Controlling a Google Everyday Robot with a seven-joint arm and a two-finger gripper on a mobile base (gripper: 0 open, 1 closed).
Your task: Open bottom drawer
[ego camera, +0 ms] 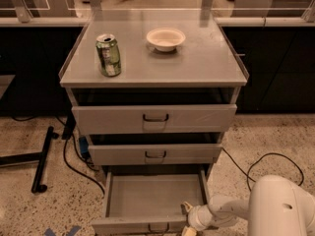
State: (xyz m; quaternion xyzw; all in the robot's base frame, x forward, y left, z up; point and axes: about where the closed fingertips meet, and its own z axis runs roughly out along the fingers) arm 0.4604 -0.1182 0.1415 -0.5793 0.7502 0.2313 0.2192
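Observation:
The bottom drawer (156,196) of the grey metal cabinet stands pulled out toward me, its plain grey tray open and bare. Its narrow front (138,226) with a small black loop handle (158,228) lies at the lower edge of the view. My gripper (187,218) is at the drawer's front right corner, one finger above the front panel inside the tray and one below it outside. My white arm (275,208) reaches in from the lower right.
The mid-sized drawer front (155,154) and the tall top drawer front (155,118) are above. A green can (108,54) and a white bowl (166,38) stand on the cabinet top. Black cables (74,161) and a black stand leg (42,159) lie on the floor at left.

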